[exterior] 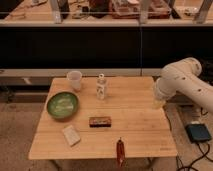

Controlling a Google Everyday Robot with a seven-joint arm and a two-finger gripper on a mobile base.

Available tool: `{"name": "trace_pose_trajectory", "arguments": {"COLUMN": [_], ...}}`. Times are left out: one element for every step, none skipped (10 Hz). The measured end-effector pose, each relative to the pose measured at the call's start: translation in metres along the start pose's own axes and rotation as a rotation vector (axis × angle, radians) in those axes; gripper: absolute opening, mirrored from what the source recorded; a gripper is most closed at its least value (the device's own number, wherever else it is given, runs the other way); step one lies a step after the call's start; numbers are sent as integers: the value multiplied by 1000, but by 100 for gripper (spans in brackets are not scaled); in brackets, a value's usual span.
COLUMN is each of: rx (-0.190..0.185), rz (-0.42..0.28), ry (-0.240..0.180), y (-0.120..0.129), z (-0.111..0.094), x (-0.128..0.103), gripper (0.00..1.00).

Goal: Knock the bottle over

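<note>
- The room: a long dark counter runs across the back, well behind the gripper, with cluttered worktops above it. The floor is pale and speckled.
- The wooden table is light in colour and fills the middle of the view. Its right-hand edge lies at the gripper.
- The white robot arm bends in from the right of the view and ends low at that table edge.
- The gripper is the pale end of the arm, over the table's right edge about halfway along it. It touches none of the items and holds nothing. I cannot tell whether it is open or closed.
- A green bowl sits far across the table from the gripper, near the left edge.
- A dark flat box with a cable lies on the floor, below and to the right of the gripper.
- A white cup stands far to the left, toward the back.
- The bottle stands upright left of the gripper and a little farther back, well apart from it. Bare tabletop lies between them.
- A dark brown bar lies left of the gripper, nearer the front.
- A pale packet lies front-left, farther off.
- A red item sits at the front edge, left of and below the gripper.
</note>
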Motion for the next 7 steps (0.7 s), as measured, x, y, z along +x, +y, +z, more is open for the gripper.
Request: {"name": "trace_pose_trajectory", "arguments": {"rx": [45,92,134,181,225,252,258], "rz": [13,12,8,5,5,4,2], "ry": [-40,-83,-122,-159,-190,-213,-219], "y": [-18,-37,-52,-67,-81,-90,-92], "z": [4,7,10,11,12,16,16], "x": [-8,-15,-24,-30,-34,-37,-40], "gripper": [59,49,39,29,19,12,11]}}
